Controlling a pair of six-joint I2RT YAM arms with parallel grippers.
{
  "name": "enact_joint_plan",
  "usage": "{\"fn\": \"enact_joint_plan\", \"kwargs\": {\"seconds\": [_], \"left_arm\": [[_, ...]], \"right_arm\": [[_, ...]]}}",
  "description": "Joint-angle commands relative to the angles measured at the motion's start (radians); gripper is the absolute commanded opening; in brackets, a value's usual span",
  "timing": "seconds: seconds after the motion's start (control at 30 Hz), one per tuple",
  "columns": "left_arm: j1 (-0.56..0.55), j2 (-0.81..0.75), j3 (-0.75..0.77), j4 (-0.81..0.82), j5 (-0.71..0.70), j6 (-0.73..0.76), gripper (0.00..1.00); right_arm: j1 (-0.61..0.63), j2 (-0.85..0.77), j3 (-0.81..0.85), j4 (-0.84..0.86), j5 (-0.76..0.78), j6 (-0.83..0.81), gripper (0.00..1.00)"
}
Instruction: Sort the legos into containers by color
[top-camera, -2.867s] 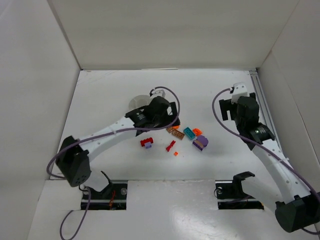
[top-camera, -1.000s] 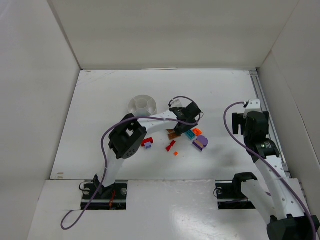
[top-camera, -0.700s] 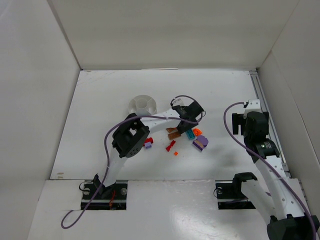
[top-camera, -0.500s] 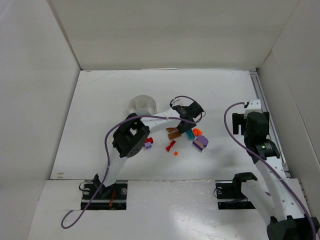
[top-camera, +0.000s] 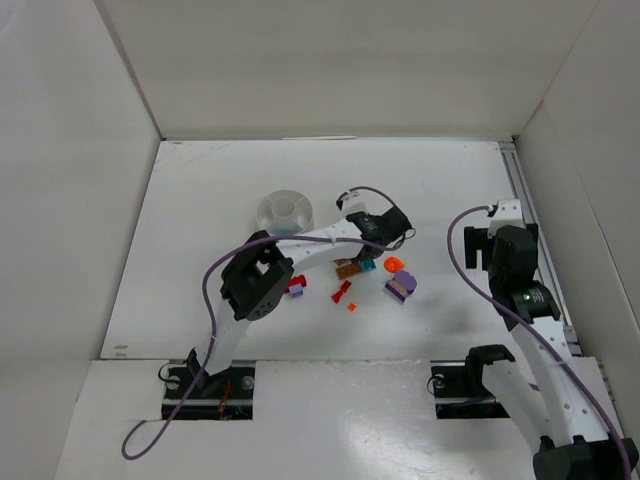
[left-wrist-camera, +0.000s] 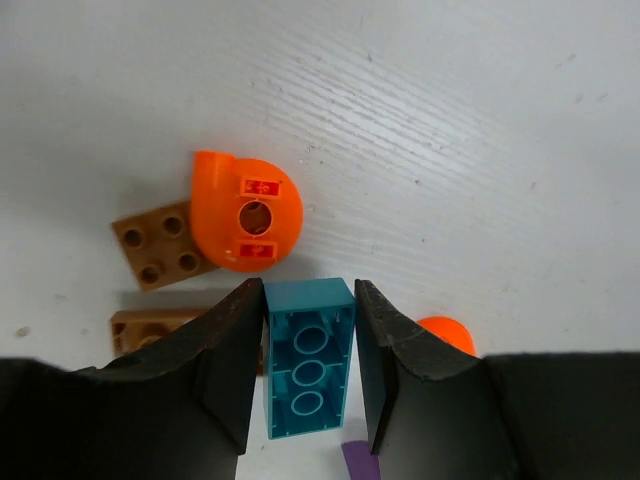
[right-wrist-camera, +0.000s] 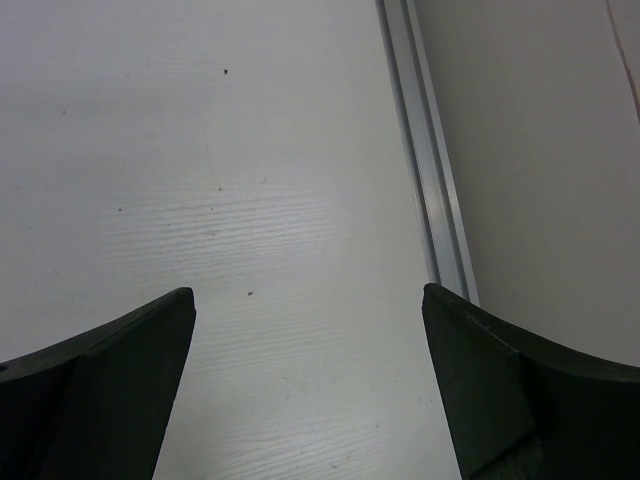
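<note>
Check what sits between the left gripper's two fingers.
A teal brick lies lengthwise between the left gripper's fingers, which touch its long sides; the left wrist view shows it.

White arm links (top-camera: 318, 238), black joints (top-camera: 258, 285), looping purple cables (top-camera: 458, 232), matte black jaws

The dish (top-camera: 285, 211) sits at 10 o'clock of the scattered legos (top-camera: 400, 287). A long brick (left-wrist-camera: 308, 370) is clamped in the left gripper (left-wrist-camera: 308, 292) — a round piece (left-wrist-camera: 247, 213) at its 11 o'clock overlaps a flat plate (left-wrist-camera: 160, 243). The right gripper (top-camera: 500, 242) hangs well apart at 3 o'clock, beside the rail (right-wrist-camera: 425, 170).
</note>
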Motion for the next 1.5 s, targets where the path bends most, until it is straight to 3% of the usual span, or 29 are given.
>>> {"fn": "enact_joint_plan", "kwargs": {"seconds": [0.0,0.3,0.37,0.43,0.73,0.93,1.47], "left_arm": [[-0.041,-0.189,0.043,-0.088,-0.249,-0.005,0.24],[-0.051,-0.33,-0.062,-0.361,-0.724,-0.362,0.24],[-0.051,-0.34,-0.085,-0.492,-0.821,-0.546,0.26],[-0.051,-0.34,-0.129,-0.493,-0.876,-0.571,0.31],[0.056,-0.413,-0.318,-0.493,-0.981,-0.744,0.33],[0.117,-0.389,-0.33,-0.493,-1.005,-0.78,0.33],[0.148,-0.327,-0.358,-0.493,-1.014,-0.916,0.35]], "right_arm": [[-0.007,-0.011,-0.018,0.078,-0.029,-0.015,0.99],[-0.007,-0.02,-0.027,0.13,-0.098,-0.07,0.99],[-0.007,-0.02,-0.037,0.141,-0.109,-0.08,0.99],[-0.007,-0.029,-0.037,0.16,-0.121,-0.08,0.99],[-0.007,-0.03,-0.037,0.17,-0.13,-0.101,0.99],[-0.007,-0.008,-0.047,0.19,-0.14,-0.11,0.99],[-0.007,0.02,-0.037,0.199,-0.13,-0.12,0.99]]}}
